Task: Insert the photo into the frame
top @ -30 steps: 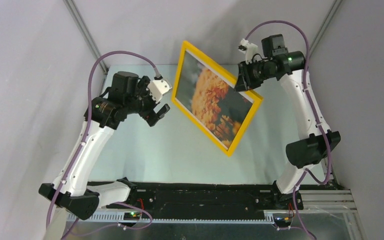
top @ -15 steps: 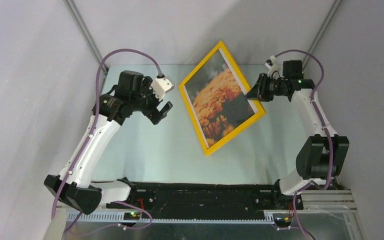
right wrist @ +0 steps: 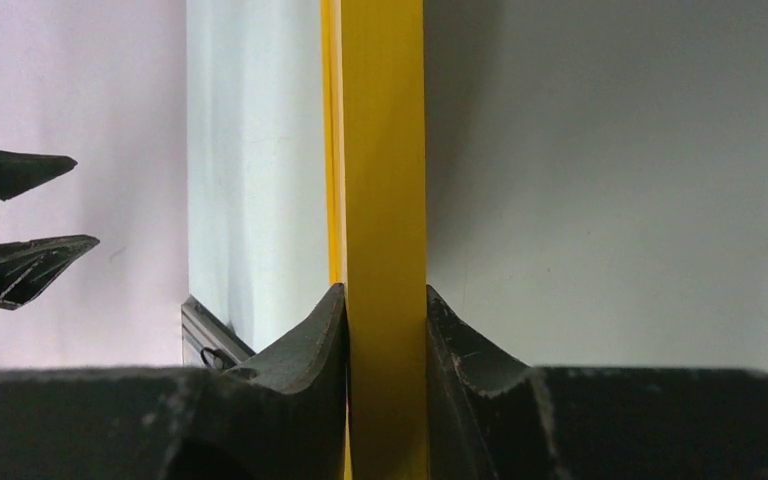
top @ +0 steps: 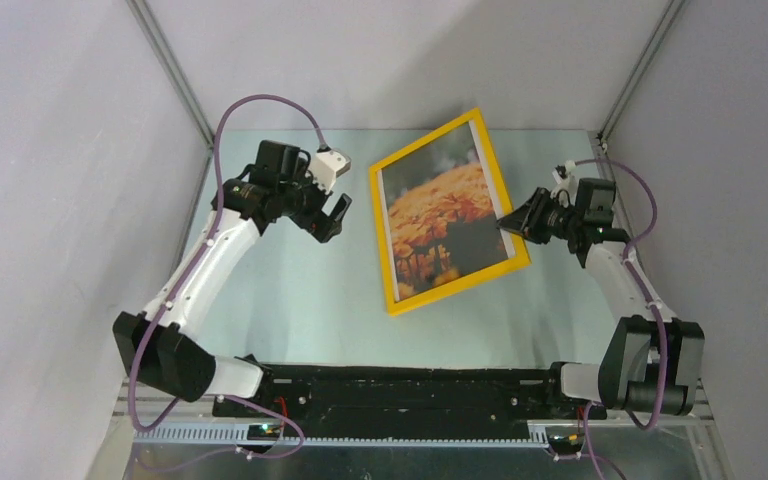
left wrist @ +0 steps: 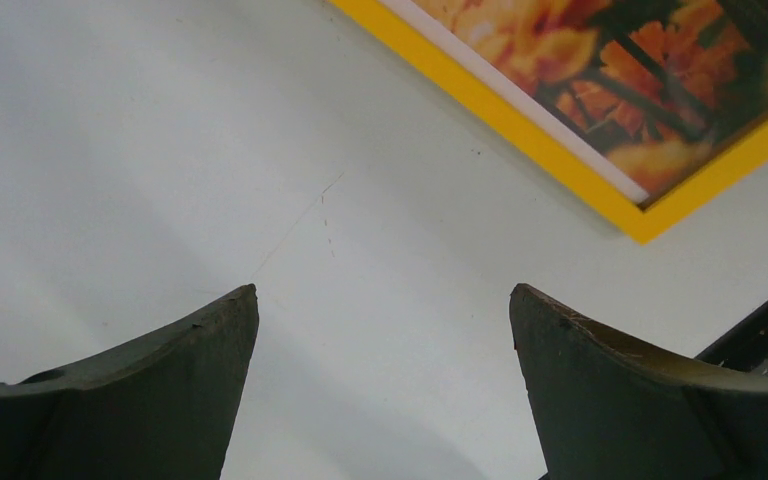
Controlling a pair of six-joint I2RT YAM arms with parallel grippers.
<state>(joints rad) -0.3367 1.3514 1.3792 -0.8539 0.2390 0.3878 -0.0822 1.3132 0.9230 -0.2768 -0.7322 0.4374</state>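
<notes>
Turning since earlier, the frame (top: pixel 459 286) with photo (top: pixel 440 210) inside sits lower. Right pincer (top: pixel 506 222) pinches its edge; left pincer (top: pixel 333 214) spread wide.

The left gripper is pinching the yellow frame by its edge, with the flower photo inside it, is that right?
No. The right gripper pinches the frame by its edge, as the right wrist view shows; the left gripper is open, holding nothing. The photo is inside.

L claw (top: pixel 332 217) agape, R claw (top: pixel 509 222) pinched tight, arms reaching fwd
</notes>
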